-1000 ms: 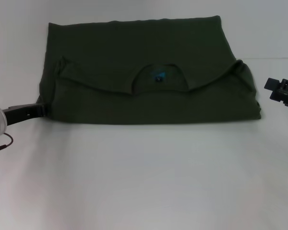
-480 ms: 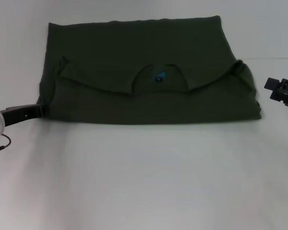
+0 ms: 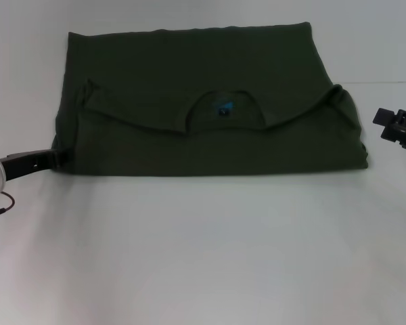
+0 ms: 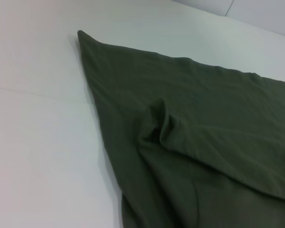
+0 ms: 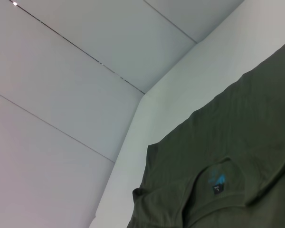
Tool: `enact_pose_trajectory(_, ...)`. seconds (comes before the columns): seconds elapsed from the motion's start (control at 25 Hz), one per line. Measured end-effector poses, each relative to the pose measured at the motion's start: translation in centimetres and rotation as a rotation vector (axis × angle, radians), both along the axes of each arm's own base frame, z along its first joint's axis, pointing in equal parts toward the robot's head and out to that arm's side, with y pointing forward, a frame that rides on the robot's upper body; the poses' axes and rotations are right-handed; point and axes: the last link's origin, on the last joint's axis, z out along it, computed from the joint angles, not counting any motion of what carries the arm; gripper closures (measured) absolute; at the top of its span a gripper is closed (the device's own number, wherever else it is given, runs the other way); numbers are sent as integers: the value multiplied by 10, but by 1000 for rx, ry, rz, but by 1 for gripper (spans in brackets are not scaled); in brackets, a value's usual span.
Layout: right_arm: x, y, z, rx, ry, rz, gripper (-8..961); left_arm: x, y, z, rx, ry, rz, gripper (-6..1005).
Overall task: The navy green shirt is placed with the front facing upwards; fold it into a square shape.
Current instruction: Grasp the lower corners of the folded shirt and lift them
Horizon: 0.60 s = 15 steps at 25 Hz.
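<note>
Where the white table [image 3: 203,257] spreads out under the head camera, the dark olive-green short-sleeved cotton shirt [image 3: 210,101] lies flat on its far half, folded across into a wide band. The shirt's collar end has been brought over onto the body, so the round neckline and its small blue neck label [image 3: 223,107] sit near the middle of the shirt, with the folded edge running in a shallow wave to either side of the label. Both sleeves are tucked in at the shirt's two ends, each leaving a small rumpled bump of cloth at the corner.

Off the shirt's near corner on the robot's left, the left gripper [image 3: 59,157] lies low over the table, its dark tip touching or just beside the cloth edge; I cannot tell how its jaws stand. From the left wrist camera the shirt [image 4: 199,142] shows on the white table, with a soft crease where the sleeve is folded under.

Beyond the shirt's opposite end, the right gripper [image 3: 386,122] hangs apart from the cloth, and its jaws cannot be made out either. The right wrist camera shows the shirt [image 5: 237,156], the label [image 5: 218,182] inside the collar, and the pale panelled wall [image 5: 76,95] behind.
</note>
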Motion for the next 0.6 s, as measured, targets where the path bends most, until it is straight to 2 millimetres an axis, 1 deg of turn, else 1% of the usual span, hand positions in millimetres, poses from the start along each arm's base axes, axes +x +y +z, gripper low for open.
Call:
enact_pose_trajectory(0.16,0,0,0,1,1,0,221,1,0,-1,-5,2,-3,727)
enact_pose_trajectory(0.36,0,0,0,2,2,-1,222,2,0,-3,-12,5,-9,497)
enact_pose_trajectory(0.6,0,0,0,4,4,-1,222,1,-2,-6,-16,3,-6,371)
